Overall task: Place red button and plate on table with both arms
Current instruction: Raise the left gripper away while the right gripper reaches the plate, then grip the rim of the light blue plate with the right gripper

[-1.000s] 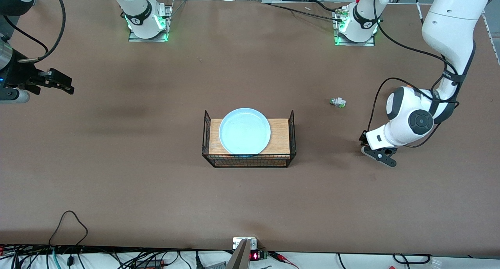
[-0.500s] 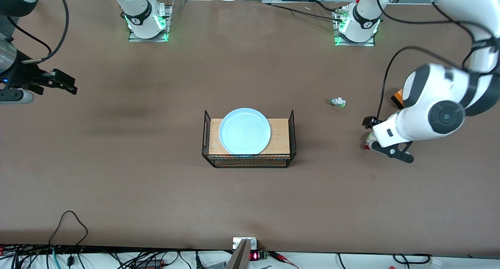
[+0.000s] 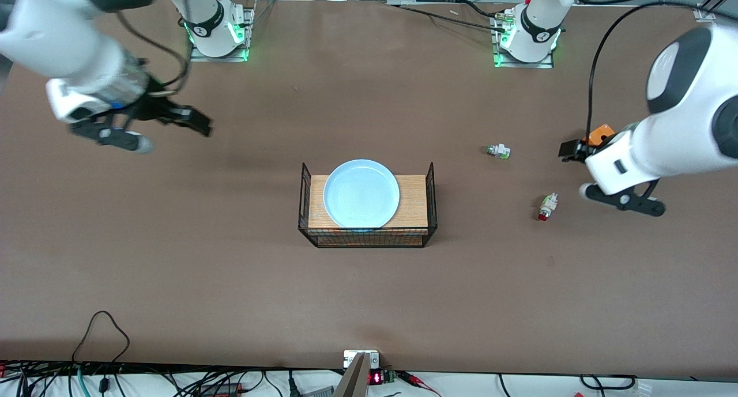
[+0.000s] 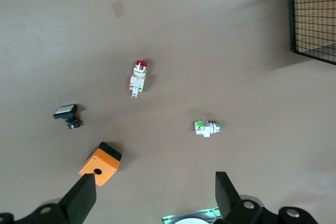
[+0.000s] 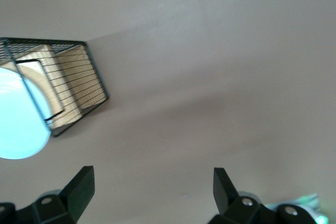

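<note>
The red button point(image 3: 546, 207) point(image 4: 138, 77) lies loose on the brown table point(image 3: 230, 270), whitish body with its red cap toward the front camera. My left gripper point(image 3: 577, 170) point(image 4: 155, 182) hangs open and empty above the table, between that button and the left arm's end of the table. The pale-blue plate point(image 3: 361, 193) point(image 5: 16, 124) rests on the wooden top of the black wire rack point(image 3: 367, 236) at mid-table. My right gripper point(image 3: 167, 133) point(image 5: 152, 174) is open and empty, up over bare table between the rack and the right arm's base.
A green-tipped button part point(image 3: 499, 151) point(image 4: 207, 127) lies farther from the front camera than the red button. An orange box point(image 3: 599, 134) point(image 4: 100, 164) and a black white-capped part point(image 4: 66, 115) lie under the left hand. Cables run along the front edge.
The left gripper opened, left the red button lying on the table, then rose and drew off toward its own end. The right arm swung in from the table's end toward the rack.
</note>
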### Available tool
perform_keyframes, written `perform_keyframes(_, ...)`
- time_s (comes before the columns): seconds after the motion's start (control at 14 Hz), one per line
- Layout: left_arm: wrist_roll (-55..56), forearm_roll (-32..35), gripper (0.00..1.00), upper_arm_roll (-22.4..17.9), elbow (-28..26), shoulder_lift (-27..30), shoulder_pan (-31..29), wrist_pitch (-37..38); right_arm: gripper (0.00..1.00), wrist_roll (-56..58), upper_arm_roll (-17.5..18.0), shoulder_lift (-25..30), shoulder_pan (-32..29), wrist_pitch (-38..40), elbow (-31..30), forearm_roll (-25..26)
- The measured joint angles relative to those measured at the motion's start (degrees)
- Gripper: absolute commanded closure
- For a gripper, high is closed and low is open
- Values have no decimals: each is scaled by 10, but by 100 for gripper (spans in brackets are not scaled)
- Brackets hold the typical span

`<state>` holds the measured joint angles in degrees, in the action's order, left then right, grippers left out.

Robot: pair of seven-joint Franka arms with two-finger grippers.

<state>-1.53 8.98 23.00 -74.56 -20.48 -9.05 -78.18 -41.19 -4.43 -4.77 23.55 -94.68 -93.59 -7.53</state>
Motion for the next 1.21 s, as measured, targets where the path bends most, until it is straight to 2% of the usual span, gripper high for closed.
perform_keyframes(0.21, 0, -7, 0, -43, -16, 47, 22, -1, 0, -189, 1, -37, 72, -50, 12, -4)
perform_keyframes(0.29, 1, -19, 0, -81, -42, 70, 46, -25, 0, -237, 1, -54, 92, -66, 20, -6)
perform_keyframes(0.43, 1, -64, 0, -172, -129, 127, 103, -103, 0, -320, 2, -89, 128, -108, 35, -12)
perform_keyframes(0.5, 1, -80, 0, -193, -171, 151, 114, -129, 0, -360, 2, -108, 146, -137, 39, -13)
perform_keyframes(0.71, 2, -90, 0, -208, -237, 186, 122, -167, 0, -461, 2, -165, 191, -226, 44, -13)
perform_keyframes(0.86, 4, -90, 0, -213, -245, 191, 124, -178, 0, -482, 1, -198, 198, -263, 46, -13)
perform_keyframes(1.21, 8, -90, 0, -219, -245, 194, 124, -165, 0, -484, -8, -255, 196, -273, 48, -13)
